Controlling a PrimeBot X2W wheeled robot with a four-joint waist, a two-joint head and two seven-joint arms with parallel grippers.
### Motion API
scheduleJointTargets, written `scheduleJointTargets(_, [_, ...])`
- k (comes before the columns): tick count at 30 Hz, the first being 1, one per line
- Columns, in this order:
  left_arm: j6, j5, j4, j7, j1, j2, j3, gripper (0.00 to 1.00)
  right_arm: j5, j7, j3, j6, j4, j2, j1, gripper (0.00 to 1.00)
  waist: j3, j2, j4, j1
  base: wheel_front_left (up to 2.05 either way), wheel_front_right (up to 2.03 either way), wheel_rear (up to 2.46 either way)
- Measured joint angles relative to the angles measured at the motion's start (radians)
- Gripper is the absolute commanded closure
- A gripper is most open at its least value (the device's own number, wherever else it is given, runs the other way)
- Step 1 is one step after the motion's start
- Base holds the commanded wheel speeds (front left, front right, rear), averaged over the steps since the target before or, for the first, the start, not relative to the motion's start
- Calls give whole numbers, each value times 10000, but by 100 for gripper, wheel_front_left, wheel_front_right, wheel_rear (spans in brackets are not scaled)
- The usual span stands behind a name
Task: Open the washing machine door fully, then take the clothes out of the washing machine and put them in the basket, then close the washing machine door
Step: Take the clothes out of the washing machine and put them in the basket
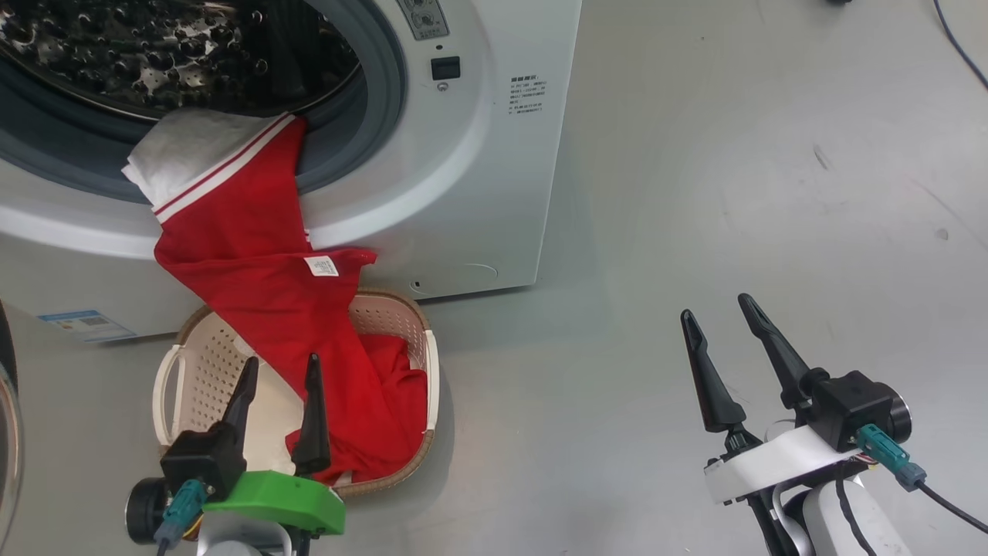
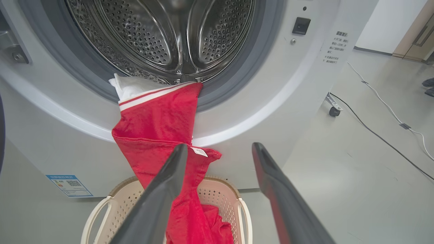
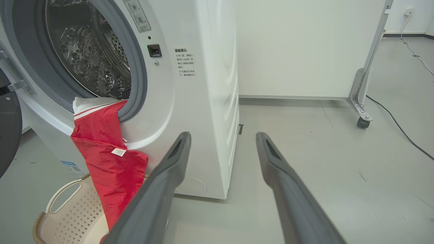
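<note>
The washing machine stands with its steel drum exposed. The washing machine door is swung out to the left, only its dark edge showing. The clothes: a red garment with white-striped trim and a tag hangs from the drum lip down into the basket. White cloth lies on the lip. My left gripper hovers open over the basket, nothing between its fingers. My right gripper is open over bare floor to the right.
The basket sits on grey floor right against the machine's front. A wheeled metal frame leg and a white panel stand beyond the machine's right side. Cables trail across the floor at the right.
</note>
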Motion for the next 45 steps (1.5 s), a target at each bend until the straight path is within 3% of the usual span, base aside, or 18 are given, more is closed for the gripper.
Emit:
scheduleJointTargets(11, [77,-54,878,376,-1036,13,36,0,0,0,278,0,-410,0,-374,0,1017,0,-140,0,0,0,0])
scheduleJointTargets(20, [125,-150,2029,995,-2470,54,623,0,69,0,554,0,-648,-8,-1001,0,2049,0,-420,0,0,0,0])
scheduleJointTargets(36, [178,-623,4172,2303,-4797,775,1753,0,545,0,888,0,-740,-19,-1751,0,3442,0,-1198,0,0,0,0])
scheduleJointTargets(45, [211,-642,4922,2508,-5799,1233,2127,0,646,0,955,2,-719,-19,-1913,0,3808,0,-1464,0,0,0,0])
